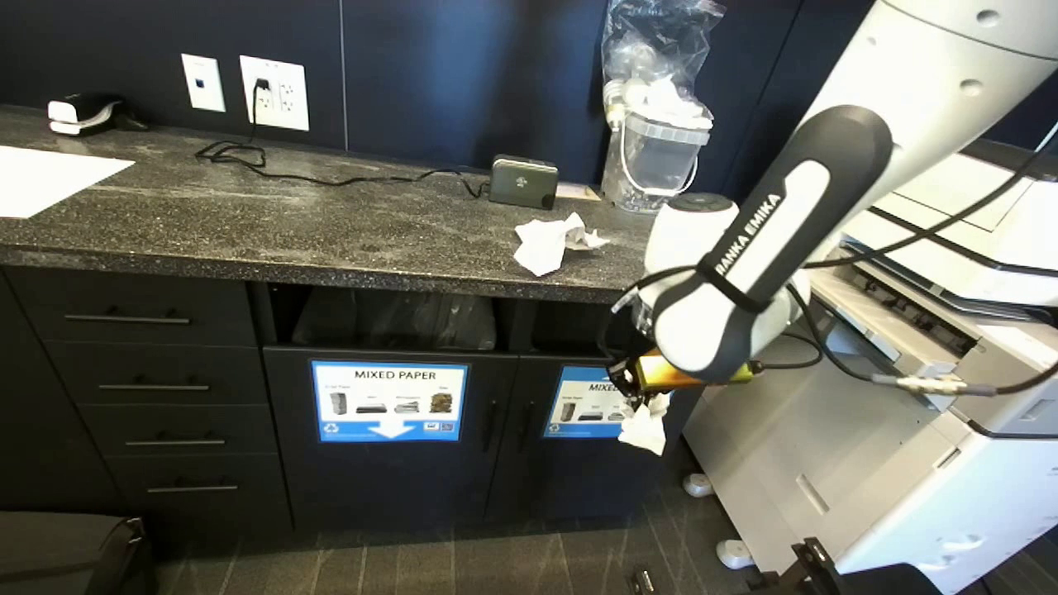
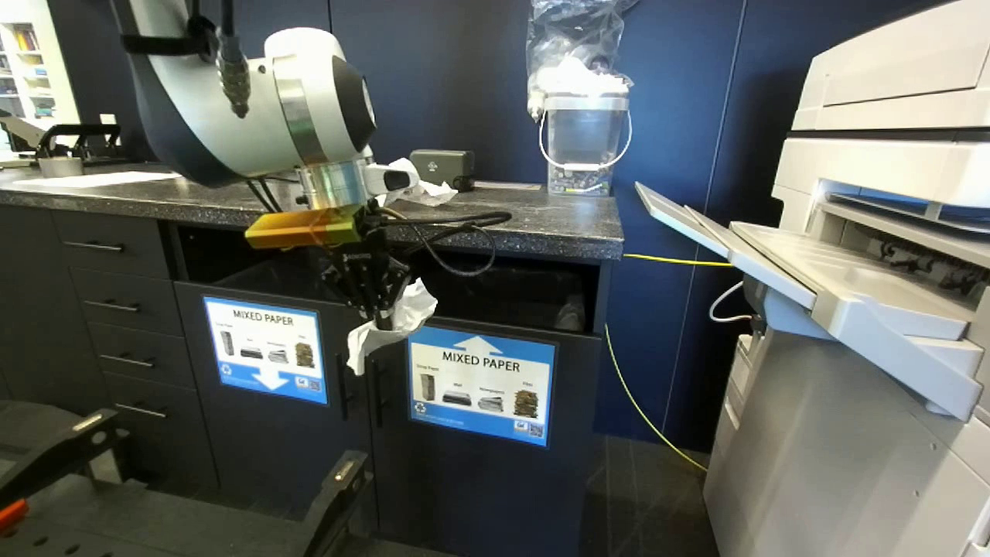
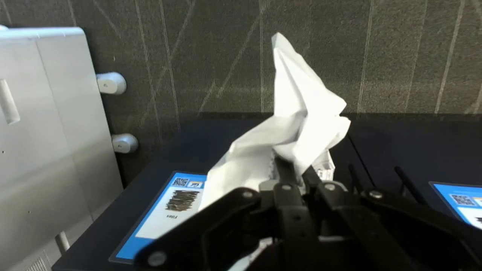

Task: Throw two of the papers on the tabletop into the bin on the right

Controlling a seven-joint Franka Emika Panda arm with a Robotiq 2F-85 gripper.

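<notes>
1. Jaws: one set, pointing down, clenched on a crumpled paper wad [image 2: 415, 308].
2. Paper wad, held: dangling at the tips, outside the bin [image 2: 510, 292], in front of the cabinet doors [image 2: 495, 495]; long axis slanting, upper right to lower left, in an exterior view.
3. Bin: dark slot above the right-hand "MIXED PAPER" label [image 2: 481, 385]. Lies behind the wad; judged to call for a lift, then an inward carry, before release. Risk, as judged: paper snagging on the slot's lower lip.
4. Bench [image 1: 355, 219]: dark, speckled, thick-edged, directly above the slot. Bears loose crumpled paper [image 1: 541, 245], one piece or two, cannot tell, near a small box [image 1: 523, 183].
5. Printer [image 1: 893, 438]: pale, just beyond the bench's right end.
</notes>
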